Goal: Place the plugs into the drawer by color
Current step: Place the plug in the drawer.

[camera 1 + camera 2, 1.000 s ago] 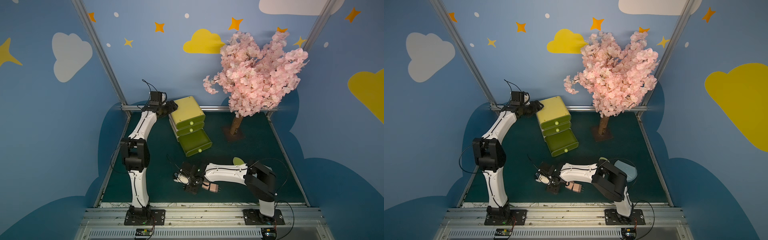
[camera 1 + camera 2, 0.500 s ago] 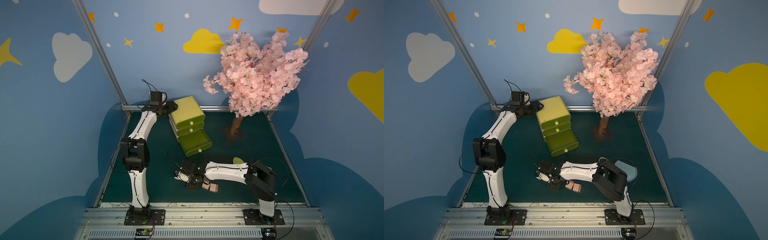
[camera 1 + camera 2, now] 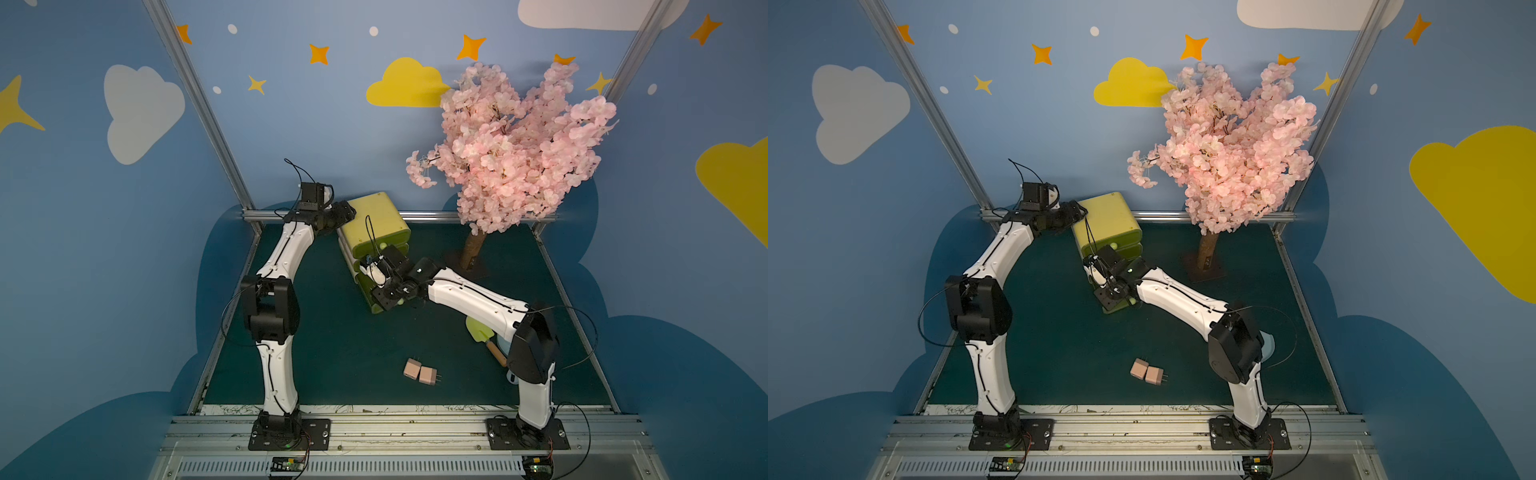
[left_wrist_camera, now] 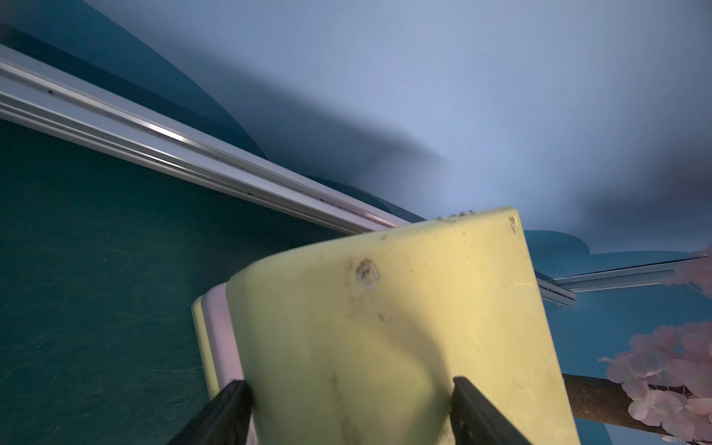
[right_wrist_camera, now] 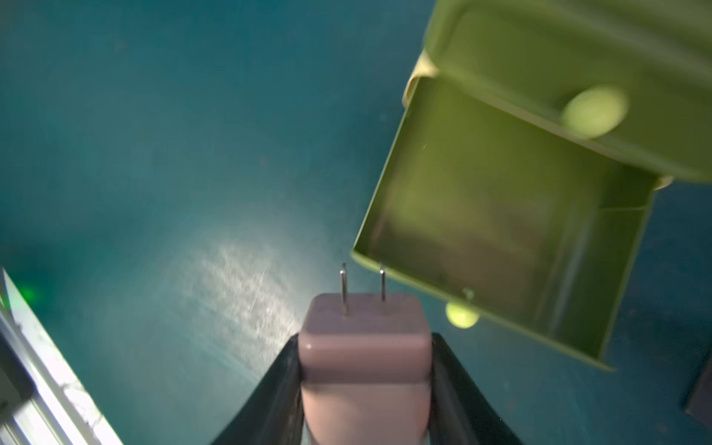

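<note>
Now that the right arm is up from the front of the dark green mat and across at the small yellow-green plastic chest of three stacked drawers, the pick is done and the drop is the step in hand. The right gripper is clamped on a pastel pink rounded-cube charger plug. Its two metal prongs point away from the jaws, and it hangs just beside the front wall of the pulled-out bottom drawer, not yet over the cavity. The drawer's inside is too blurred to read. The left gripper is closed across the chest's rear corner, steadying it. Two more pink plugs lie touching near the front edge, so I judge the pink set still unfinished.
</note>
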Motion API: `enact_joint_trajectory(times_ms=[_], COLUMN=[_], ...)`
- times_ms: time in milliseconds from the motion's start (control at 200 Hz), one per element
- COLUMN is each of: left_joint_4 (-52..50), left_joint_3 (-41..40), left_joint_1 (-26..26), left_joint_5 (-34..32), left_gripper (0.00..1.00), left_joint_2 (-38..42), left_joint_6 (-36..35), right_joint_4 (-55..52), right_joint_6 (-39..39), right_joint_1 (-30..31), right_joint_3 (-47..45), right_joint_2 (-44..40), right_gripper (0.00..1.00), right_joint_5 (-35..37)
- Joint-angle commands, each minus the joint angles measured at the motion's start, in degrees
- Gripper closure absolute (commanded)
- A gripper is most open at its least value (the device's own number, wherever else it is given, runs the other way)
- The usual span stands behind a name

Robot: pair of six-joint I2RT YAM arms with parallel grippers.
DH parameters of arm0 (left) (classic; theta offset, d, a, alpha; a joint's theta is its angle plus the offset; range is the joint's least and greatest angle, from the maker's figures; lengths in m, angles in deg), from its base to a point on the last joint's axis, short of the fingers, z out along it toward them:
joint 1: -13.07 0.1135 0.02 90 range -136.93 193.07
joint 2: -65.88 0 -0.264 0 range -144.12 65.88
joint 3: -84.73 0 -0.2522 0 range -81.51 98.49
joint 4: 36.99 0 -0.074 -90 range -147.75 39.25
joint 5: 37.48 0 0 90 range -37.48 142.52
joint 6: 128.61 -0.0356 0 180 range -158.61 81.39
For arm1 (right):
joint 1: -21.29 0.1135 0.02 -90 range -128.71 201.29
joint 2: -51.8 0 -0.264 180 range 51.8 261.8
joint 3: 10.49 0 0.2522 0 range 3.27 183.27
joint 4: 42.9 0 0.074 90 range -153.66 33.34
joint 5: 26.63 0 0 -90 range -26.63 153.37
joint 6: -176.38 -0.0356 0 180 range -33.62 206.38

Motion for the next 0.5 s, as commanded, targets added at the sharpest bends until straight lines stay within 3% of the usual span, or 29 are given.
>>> enact_joint_trajectory(times_ms=[0,175,496], left_joint_4=[-8.63,-8.72,-8.9], left_joint_3=[-1.84,-1.83,-1.88], left_joint_1=[-1.21,-1.1,-1.16], left_joint_5=[-0.19,-0.12,-0.2], left_gripper=[0.19,0.19,0.19], left_joint_2=[-1.95,-1.69,-1.77], left_joint_6=[-1.84,-1.93,-1.93], right_joint_4=[-5.46,-9.02,-8.97], right_joint_6=[-2.61,-2.52,-3.56], right_joint_1=[-0.36,-1.07,-2.58], right_joint_3=[6.1,15.79,19.26], right_joint_2=[5.6,12.22,16.76], right_gripper=[0.62,0.62,0.62], right_joint_5=[2.2,2.42,4.16])
